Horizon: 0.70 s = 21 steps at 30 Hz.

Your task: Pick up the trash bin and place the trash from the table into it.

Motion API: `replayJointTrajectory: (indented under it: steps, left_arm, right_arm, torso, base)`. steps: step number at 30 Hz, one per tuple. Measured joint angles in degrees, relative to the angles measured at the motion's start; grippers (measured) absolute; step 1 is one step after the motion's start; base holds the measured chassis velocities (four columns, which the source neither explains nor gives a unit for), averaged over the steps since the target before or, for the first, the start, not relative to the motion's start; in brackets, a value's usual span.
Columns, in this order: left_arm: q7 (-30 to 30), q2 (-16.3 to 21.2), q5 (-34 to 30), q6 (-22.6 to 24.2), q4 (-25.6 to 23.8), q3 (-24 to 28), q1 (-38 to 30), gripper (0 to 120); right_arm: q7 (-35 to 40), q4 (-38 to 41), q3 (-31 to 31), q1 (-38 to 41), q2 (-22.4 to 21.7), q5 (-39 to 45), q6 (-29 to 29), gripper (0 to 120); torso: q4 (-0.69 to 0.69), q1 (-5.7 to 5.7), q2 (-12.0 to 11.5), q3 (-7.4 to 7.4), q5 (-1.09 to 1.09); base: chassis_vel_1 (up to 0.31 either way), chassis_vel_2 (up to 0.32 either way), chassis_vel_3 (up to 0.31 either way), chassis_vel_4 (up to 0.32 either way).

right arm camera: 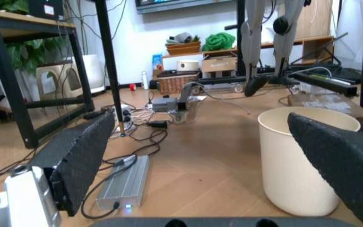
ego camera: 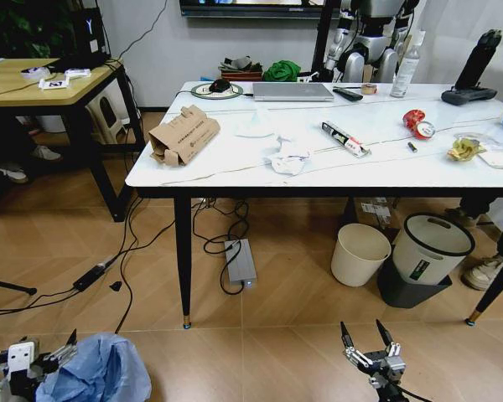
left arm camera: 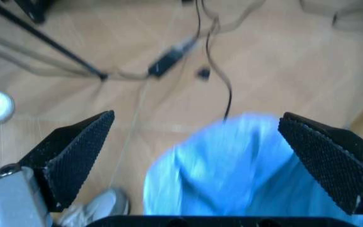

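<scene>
The trash bin [ego camera: 101, 370], lined with a crinkly light-blue bag, stands on the floor at the lower left. My left gripper [ego camera: 49, 352] is open right beside it. In the left wrist view the blue bag [left arm camera: 245, 175] lies between the spread fingers of the left gripper [left arm camera: 197, 116], untouched. The white marble table [ego camera: 226, 172] carries the trash: a crumpled brown paper bag, crumpled tissues [ego camera: 287, 157], a crushed red can [ego camera: 417, 124] and a yellow wrapper [ego camera: 465, 149]. My right gripper [ego camera: 367, 337] hangs open and empty low before the table, also seen as the right gripper [right arm camera: 200, 115].
Under the table stand a cream open bin [ego camera: 360, 254] [right arm camera: 295, 156] and a grey-and-black round bin [ego camera: 427, 255]. A silver power box [ego camera: 241, 261] and loose cables lie on the floor. A wooden desk [ego camera: 42, 84] stands at the left; a laptop [ego camera: 292, 90] sits on the table's far side.
</scene>
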Motion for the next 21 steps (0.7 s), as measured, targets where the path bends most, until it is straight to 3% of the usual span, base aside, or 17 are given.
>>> replayJointTrajectory:
  steps: [10,21]
  left_arm:
    - [5.26,-0.79,2.47,-0.85,9.63,1.65,-1.32,100]
    - [5.98,0.25,1.35,-2.35,18.24,0.95,-4.68,100]
  right_arm:
    - [-0.05,-0.31,-0.21,0.41,0.06,-0.09,0.33,100]
    - [-0.09,-0.93,-0.33,0.23,0.09,-0.77,0.93,100]
  torso:
    - [0.00,0.06,0.12,0.08,0.04]
    - [0.00,0.09,0.20,0.12,0.04]
  base:
    - [0.000,0.000,0.000,0.000]
    - [0.000,0.000,0.000,0.000]
